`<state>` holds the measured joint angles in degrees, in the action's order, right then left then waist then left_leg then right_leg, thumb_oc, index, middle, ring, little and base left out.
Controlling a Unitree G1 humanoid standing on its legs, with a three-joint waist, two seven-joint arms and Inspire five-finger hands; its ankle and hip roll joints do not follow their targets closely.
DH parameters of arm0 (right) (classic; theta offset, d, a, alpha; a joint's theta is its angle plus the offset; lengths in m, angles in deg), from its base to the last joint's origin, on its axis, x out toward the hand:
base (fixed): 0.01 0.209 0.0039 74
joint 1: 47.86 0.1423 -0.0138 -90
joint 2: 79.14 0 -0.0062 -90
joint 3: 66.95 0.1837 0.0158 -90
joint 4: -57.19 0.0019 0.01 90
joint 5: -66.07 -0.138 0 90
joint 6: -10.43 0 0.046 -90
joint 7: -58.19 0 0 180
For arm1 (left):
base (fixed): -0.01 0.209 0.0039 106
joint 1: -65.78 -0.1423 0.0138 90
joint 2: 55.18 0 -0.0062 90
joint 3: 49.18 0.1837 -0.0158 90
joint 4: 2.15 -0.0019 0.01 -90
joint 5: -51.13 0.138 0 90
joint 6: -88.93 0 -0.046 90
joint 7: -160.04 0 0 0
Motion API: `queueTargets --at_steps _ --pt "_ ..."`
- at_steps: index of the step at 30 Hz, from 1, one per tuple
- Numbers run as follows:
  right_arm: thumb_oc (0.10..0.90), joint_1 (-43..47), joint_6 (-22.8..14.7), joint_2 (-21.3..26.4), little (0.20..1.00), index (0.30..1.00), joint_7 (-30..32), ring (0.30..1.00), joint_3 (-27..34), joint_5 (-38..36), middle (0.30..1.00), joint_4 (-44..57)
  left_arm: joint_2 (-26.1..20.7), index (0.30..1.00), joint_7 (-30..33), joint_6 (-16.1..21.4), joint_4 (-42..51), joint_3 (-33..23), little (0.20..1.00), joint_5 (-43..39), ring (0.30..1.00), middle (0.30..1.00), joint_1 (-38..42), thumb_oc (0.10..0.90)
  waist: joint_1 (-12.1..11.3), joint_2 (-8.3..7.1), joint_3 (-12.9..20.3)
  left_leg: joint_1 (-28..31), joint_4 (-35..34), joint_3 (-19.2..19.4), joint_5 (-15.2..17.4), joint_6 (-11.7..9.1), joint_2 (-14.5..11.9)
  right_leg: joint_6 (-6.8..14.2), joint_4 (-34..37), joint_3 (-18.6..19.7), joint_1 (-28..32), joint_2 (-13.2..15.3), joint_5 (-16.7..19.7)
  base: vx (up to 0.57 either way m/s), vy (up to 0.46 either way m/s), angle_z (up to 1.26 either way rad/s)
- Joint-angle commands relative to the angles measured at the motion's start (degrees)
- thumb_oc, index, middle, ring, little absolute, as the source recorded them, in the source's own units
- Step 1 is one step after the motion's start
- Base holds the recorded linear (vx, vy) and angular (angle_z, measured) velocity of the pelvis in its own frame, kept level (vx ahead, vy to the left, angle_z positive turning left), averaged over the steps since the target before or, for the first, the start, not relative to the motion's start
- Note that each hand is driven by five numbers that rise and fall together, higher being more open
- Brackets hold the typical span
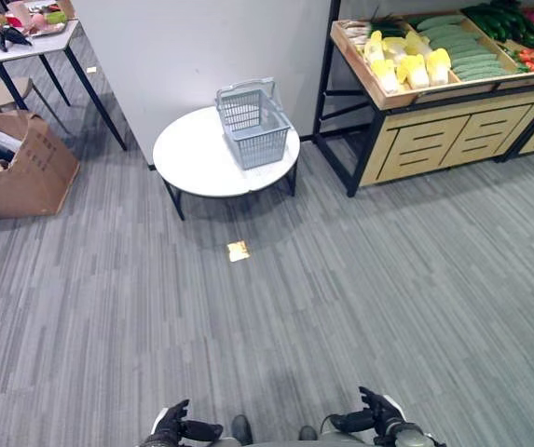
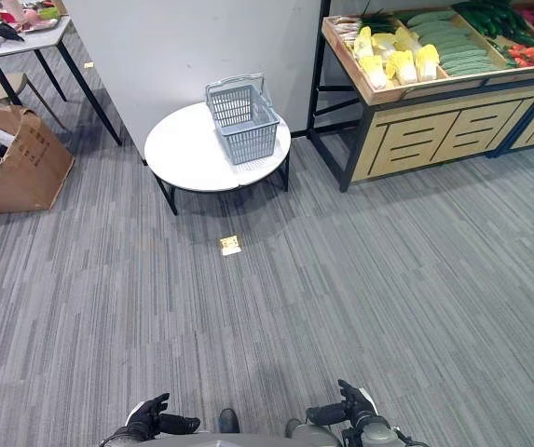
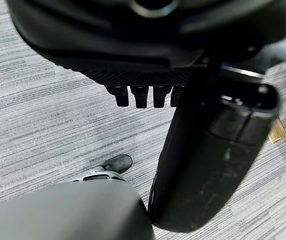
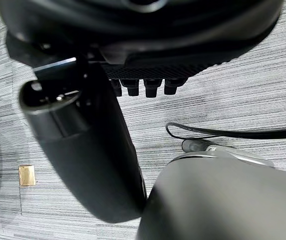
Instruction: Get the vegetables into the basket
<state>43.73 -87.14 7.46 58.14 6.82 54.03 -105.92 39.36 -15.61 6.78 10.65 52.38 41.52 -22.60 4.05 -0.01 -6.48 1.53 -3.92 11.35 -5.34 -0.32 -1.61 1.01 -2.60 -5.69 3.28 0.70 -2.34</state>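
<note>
left hand, right hand released, low | carpet between | basket at table rear edge

You see a grey plastic basket on a smooth white desk, a pale wooden vegetable shelf, ribbed grey carpet.

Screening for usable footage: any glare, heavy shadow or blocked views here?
Left eye view: even light, soft shadow under the table, no glare on basket or vegetables. Left wrist view: left hand covers much of the floor; right wrist view: right hand likewise.
</note>
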Motion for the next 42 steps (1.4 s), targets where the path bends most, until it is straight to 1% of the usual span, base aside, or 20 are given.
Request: queueTargets --at_steps 1,10,15,23,38,41,42 --pt "0.900 -0.7 0.3 0.2 1.000 1.000 -0.3 1.000 -2.2 1.2 1.000 -2.5 2.2 1.000 -0.2 -0.7 -3.2 0.1 1.000 0.7 1.000 1.000 0.4 0.900 0.0 -1.63 -0.9 5.5 -1.1 -2.7 5.7 -5.2 -3.6 7.5 7.6 4.1 0.6 6.1 5.8 0.00 0.000 0.00" --pt "0.900 -1.5 0.4 -0.2 1.000 1.000 -0.5 1.000 -2.6 1.3 1.000 -3.0 1.9 1.000 -0.1 -0.7 -3.4 -0.2 1.000 0.8 1.000 1.000 -0.1 0.900 -0.1 -2.08 -0.6 6.1 -1.1 -2.5 5.7 -5.3 -4.0 7.3 7.6 4.4 1.0 5.6 5.5 0.01 -0.007 -0.02" --pt "0.900 -1.5 0.4 -0.1 1.000 1.000 -0.8 1.000 -2.4 0.7 1.000 -3.0 2.0 1.000 0.0 -0.7 -3.4 0.3 1.000 1.4 1.000 1.000 -0.1 0.900 -0.1 -1.97 -0.7 5.9 -1.1 -2.7 5.5 -5.6 -4.3 7.2 7.6 4.1 1.0 5.5 5.4 0.00 -0.008 0.00" --pt "0.900 -1.1 0.5 0.7 1.000 1.000 -0.6 1.000 -2.1 0.7 1.000 -3.1 1.6 1.000 0.1 -0.8 -3.6 0.4 1.000 1.7 1.000 1.000 0.3 0.900 0.0 -1.91 -1.6 5.2 -1.1 -3.1 4.9 -6.1 -4.9 7.0 7.6 3.9 0.6 5.1 5.5 0.00 -0.031 0.00" --pt "0.900 0.2 0.4 2.3 1.000 1.000 -0.7 1.000 -2.8 0.4 1.000 -1.6 0.4 1.000 0.8 -0.9 -3.4 0.6 1.000 2.0 1.000 1.000 1.5 0.900 0.2 -1.53 -3.5 3.7 -1.1 -3.7 3.4 -6.6 -6.2 5.8 7.6 4.3 -0.8 3.5 5.1 0.02 -0.045 0.00" --pt "0.900 0.8 0.3 3.1 1.000 1.000 -0.5 1.000 -3.0 0.5 1.000 -1.6 0.1 1.000 1.5 -0.7 -2.6 0.3 1.000 0.8 1.000 1.000 2.3 0.900 0.1 -1.04 -4.6 3.0 -0.6 -3.7 2.6 -6.7 -7.0 4.6 3.0 4.6 -3.8 2.6 3.0 0.03 -0.105 -0.01" --pt "0.900 0.8 0.2 3.6 1.000 1.000 -0.5 1.000 -3.0 0.7 1.000 -1.4 -0.1 1.000 1.5 -0.5 -2.1 0.2 1.000 -0.1 1.000 1.000 2.4 0.900 0.1 -0.96 -5.3 2.0 1.7 -4.2 2.6 -6.8 -7.1 4.0 1.8 4.7 -4.3 2.3 2.5 0.03 -0.115 -0.01"
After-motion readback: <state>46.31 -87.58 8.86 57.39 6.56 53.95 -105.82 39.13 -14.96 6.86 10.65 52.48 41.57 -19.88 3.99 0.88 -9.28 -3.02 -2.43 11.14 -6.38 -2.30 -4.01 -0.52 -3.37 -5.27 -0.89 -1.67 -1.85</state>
